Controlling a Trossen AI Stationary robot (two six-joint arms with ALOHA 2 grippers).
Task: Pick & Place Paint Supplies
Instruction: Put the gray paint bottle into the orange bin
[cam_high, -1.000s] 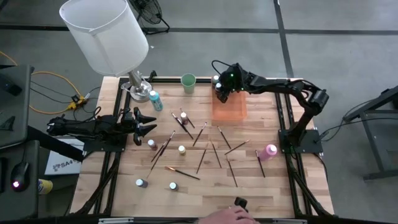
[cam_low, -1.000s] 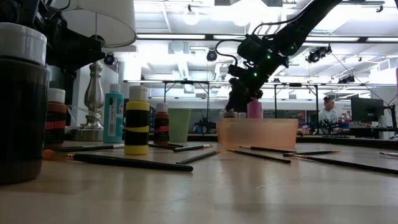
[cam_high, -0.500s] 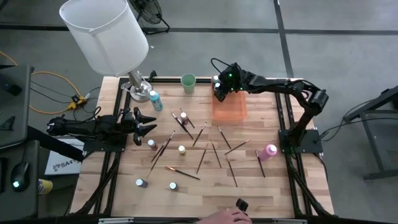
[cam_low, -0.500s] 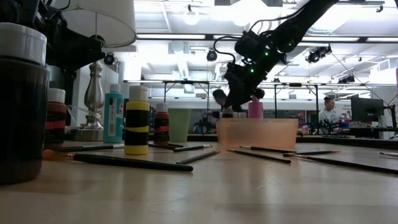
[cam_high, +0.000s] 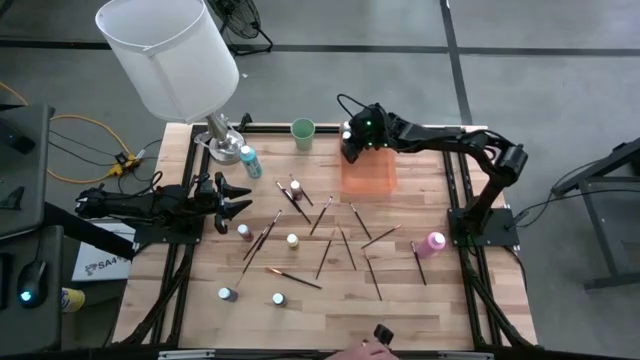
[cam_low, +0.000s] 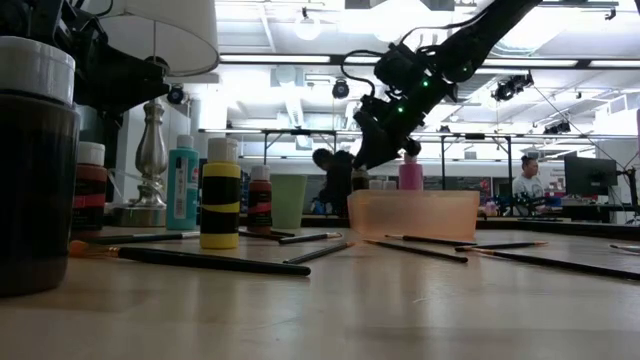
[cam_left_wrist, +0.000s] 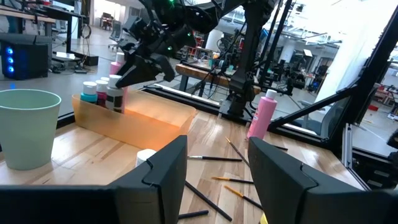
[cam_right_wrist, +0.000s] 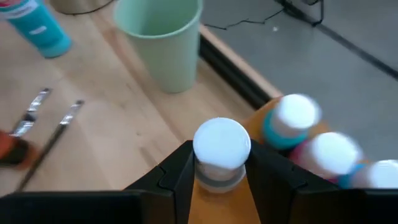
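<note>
The right gripper (cam_right_wrist: 219, 177) hangs over the translucent orange plastic bin's (cam_high: 368, 176) corner, fingers clamped on a small white-capped paint bottle (cam_right_wrist: 221, 152), apparently to drop it inside. The left gripper (cam_high: 237, 198), fingers apart, waits at the wooden bench's (cam_high: 330, 300) edge.

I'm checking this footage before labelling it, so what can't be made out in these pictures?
- Right wrist view: colour of the white-capped bottle between the right gripper fingers, hidden by its cap.
- High view: translucent orange bin contents, covered by the right arm.
- High view: hand, cut off by the edge.
</note>
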